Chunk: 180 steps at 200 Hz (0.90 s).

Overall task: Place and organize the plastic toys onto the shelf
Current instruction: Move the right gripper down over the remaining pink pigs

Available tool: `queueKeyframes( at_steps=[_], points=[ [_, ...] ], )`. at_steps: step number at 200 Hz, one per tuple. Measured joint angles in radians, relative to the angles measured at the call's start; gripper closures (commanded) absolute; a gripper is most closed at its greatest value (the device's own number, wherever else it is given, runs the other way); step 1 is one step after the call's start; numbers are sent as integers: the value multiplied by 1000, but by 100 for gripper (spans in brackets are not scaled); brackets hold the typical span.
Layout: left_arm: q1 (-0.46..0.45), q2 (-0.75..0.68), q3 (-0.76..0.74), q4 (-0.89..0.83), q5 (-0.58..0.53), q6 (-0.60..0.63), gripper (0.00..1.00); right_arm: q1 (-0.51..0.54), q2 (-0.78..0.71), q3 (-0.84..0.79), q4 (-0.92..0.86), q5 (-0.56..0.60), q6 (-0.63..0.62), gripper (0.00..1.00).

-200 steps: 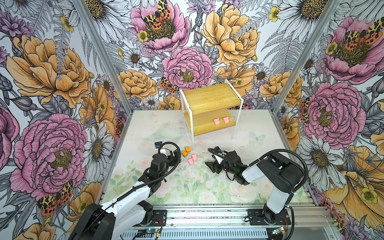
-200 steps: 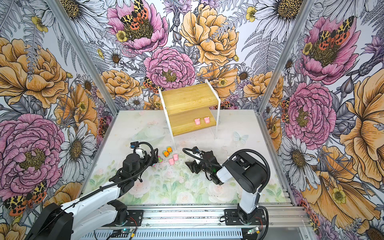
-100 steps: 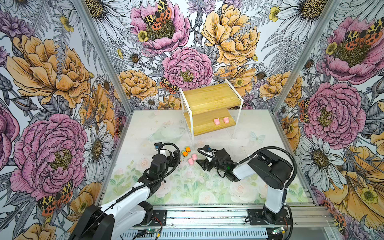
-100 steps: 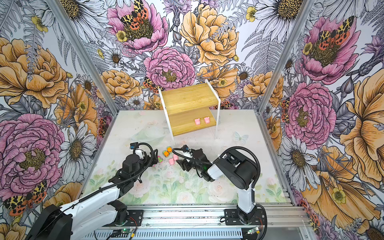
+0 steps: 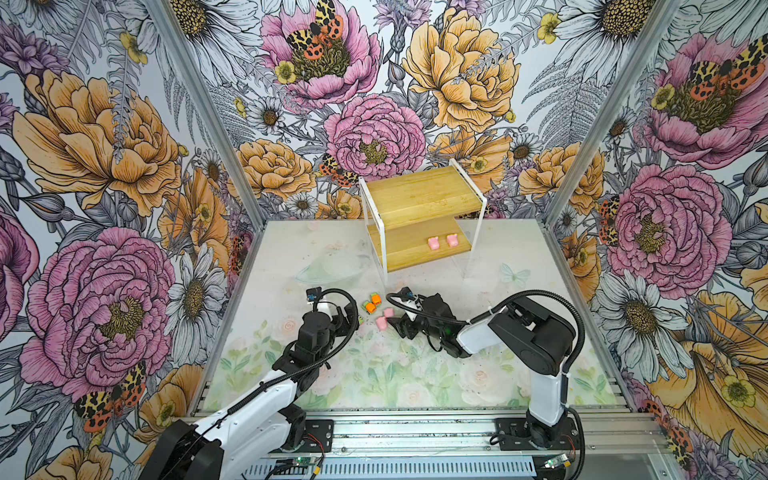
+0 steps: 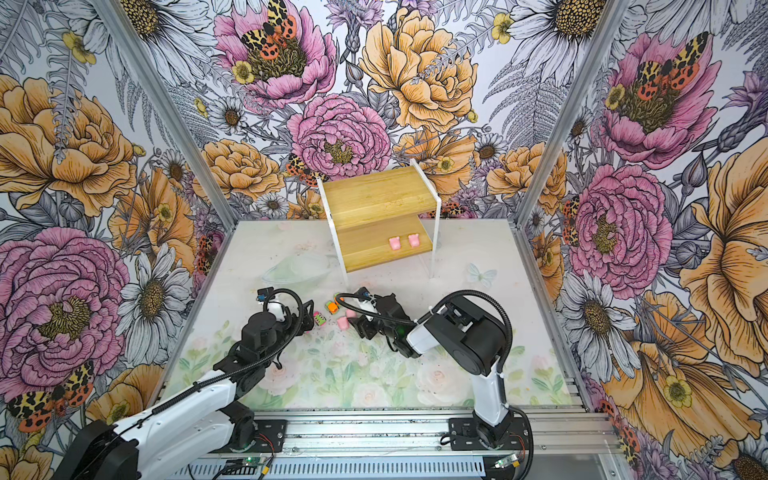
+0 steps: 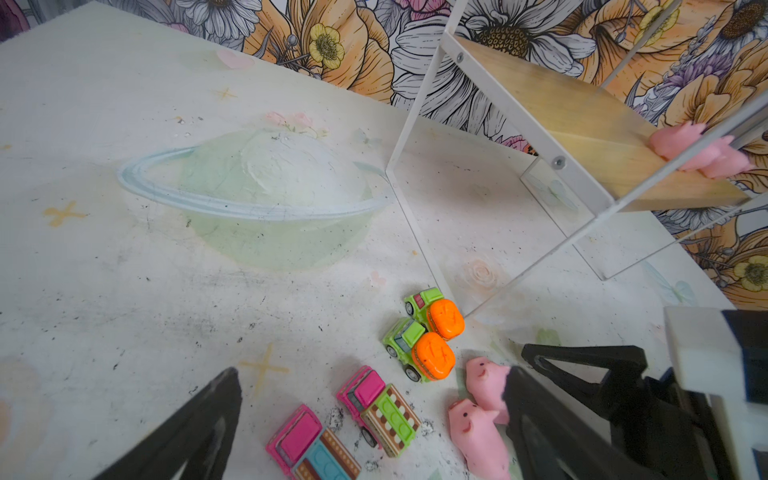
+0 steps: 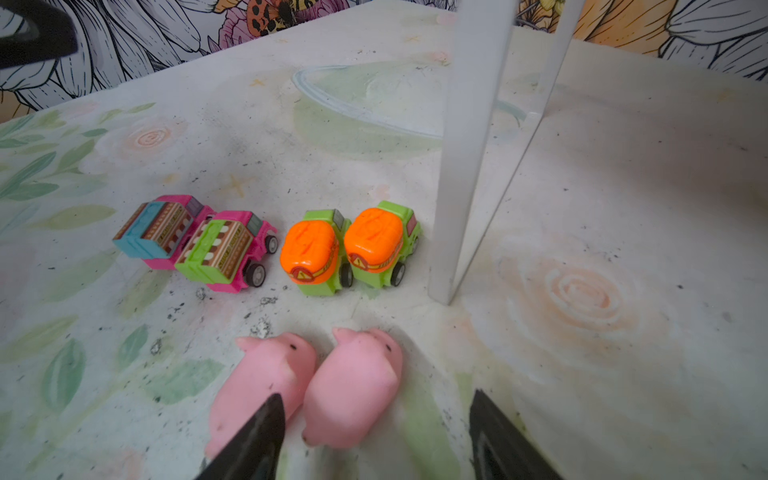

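Observation:
The bamboo shelf [image 5: 419, 216] stands at the back with two pink pigs [image 5: 433, 243] on its lower board. On the table in front lie two more pigs [image 8: 262, 382] [image 8: 353, 390], two orange-and-green cars [image 8: 309, 249] [image 8: 374, 241] and two pink cars [image 8: 158, 230] [image 8: 224, 249]. My right gripper [image 8: 376, 395] is open and low; the pig nearer the shelf leg [image 8: 465, 166] lies between its fingers, and one fingertip overlaps the other pig. My left gripper [image 7: 374, 372] is open, just short of the pink cars [image 7: 378, 411], holding nothing.
The shelf's thin white frame [image 6: 343, 257] comes down to the table right beside the orange cars. The two grippers [image 5: 353, 320] [image 5: 397, 322] are close together either side of the toy cluster. Flowered walls enclose the table on three sides.
My right gripper has moved left across the table to the two pigs, still open. The left arm has drawn back slightly; the toys have not moved.

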<state>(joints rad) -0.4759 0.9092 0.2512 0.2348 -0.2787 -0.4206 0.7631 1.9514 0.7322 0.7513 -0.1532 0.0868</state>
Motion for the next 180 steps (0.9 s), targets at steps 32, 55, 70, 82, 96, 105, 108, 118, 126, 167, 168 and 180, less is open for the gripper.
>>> queueKeyframes(
  at_steps=[32, 55, 70, 82, 96, 105, 108, 118, 126, 167, 168, 180],
  points=[
    [0, -1, -3, -1, -3, 0, 1, 4, 10, 26, -37, 2, 0, 30],
    [0, -1, -3, -1, -4, 0, 1, 4, 29, 66, -68, 4, 1, 32],
    [0, -1, -3, -1, -5, 0, 1, 4, 40, 90, -89, 7, 1, 34],
    [2, 0, -3, -1, -6, 1, 1, 4, 48, 103, -104, 10, 1, 36],
    [3, 1, -3, -1, -6, 1, 1, 4, 57, 116, -117, 10, 0, 40],
    [5, 1, -3, -1, -6, 1, 1, 4, 60, 121, -125, 10, -3, 43],
    [5, 1, -3, -1, -6, 1, 1, 4, 61, 122, -128, 10, -2, 45],
    [8, 1, -3, -1, -6, 1, 1, 4, 61, 122, -134, 10, -5, 49],
    [9, 1, -3, -1, -6, 1, 1, 4, 61, 122, -138, 9, -7, 51],
    [10, 1, -3, -1, -5, 1, 1, 4, 61, 122, -142, -11, -24, 64],
    [10, 1, -3, -1, -5, 1, 1, 4, 61, 122, -142, -12, -23, 64],
    [10, 1, -3, -1, -5, 1, 1, 4, 61, 122, -140, -21, -28, 67]
  ],
)
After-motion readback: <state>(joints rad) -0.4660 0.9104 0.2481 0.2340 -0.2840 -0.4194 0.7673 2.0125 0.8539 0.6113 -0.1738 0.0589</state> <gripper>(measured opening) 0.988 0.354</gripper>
